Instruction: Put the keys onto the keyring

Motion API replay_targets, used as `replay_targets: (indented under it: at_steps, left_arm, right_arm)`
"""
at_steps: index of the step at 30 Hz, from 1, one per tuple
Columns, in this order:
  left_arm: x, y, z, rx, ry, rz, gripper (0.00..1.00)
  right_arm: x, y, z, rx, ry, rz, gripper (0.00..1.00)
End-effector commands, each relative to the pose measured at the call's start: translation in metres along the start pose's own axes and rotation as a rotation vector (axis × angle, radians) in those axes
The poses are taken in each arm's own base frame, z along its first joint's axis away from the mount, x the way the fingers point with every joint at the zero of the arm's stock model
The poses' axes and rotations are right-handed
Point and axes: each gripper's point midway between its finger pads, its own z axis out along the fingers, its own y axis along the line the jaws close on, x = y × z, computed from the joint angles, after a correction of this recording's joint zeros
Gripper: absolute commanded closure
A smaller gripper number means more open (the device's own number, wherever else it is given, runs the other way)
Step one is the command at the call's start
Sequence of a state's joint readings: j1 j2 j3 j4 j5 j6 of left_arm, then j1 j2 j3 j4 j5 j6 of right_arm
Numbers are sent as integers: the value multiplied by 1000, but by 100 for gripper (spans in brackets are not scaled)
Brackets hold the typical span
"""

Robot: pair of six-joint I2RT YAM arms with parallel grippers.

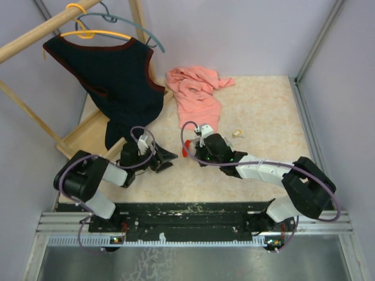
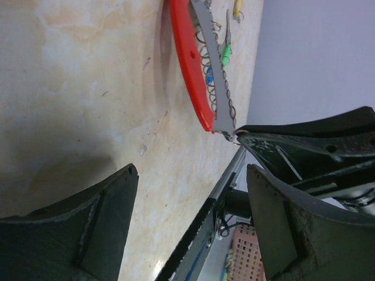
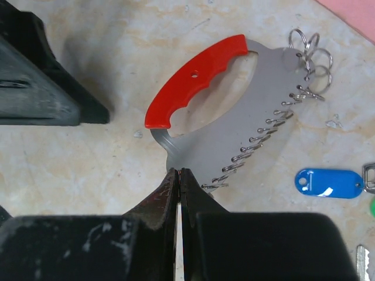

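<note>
Centrally, near part of the table (image 1: 263, 111): one keyring (image 3: 234, 134), red curved grip and grey toothed plate with small wire rings along the teeth. It sat between the two grippers. Whether it rested on the surface or was lifted off it could not be told.

Right gripper (image 3: 179, 172): fingers pressed together, pinching the near grey edge of the keyring.

Left gripper (image 1: 166, 158): fingers spread wide, holding nothing, just left of the keyring and apart from it.

Keys, loose on the table, none on the keyring:
- blue key (image 3: 328, 183), right of the toothed edge, near it;
- green key (image 2: 225, 55), beside the blue one;
- pale yellow key (image 1: 237, 134), farther right, apart from the rest.

Far side: pink cloth (image 1: 196, 93), crumpled. Far left: dark vest (image 1: 114, 76) on a hanger on a wooden rack (image 1: 35, 32).
</note>
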State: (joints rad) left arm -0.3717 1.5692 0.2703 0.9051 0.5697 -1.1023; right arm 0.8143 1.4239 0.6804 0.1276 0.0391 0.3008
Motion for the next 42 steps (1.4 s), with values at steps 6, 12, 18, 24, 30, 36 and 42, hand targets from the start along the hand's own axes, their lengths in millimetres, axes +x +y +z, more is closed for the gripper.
replay_targets:
  at_steps: [6,12,18,24,30,36,42]
  left_arm:
    - [11,-8,19,129,40,-145,28]
    - [14,-3,31,153,72,-192,32]
    - [11,9,48,105,97,-174,37]
    - [9,13,63,72,115,-126,44]
    - [13,14,72,80,133,-116,58]
    - [4,-2,71,109,107,-34,82]
    - [-2,-16,65,119,101,101,100]
  right_arm:
    - [-19,32,-10,-101,-94,35,100]
    - [-8,39,-10,-122,-76,30,100]
    - [-4,44,-11,-142,-73,13,100]
    - [-7,48,-15,-161,-89,-3,100]
    - [-5,47,-15,-163,-92,-12,100]
    - [-4,43,-19,-148,-98,-26,100]
    - [-18,38,-34,-116,-137,-59,75]
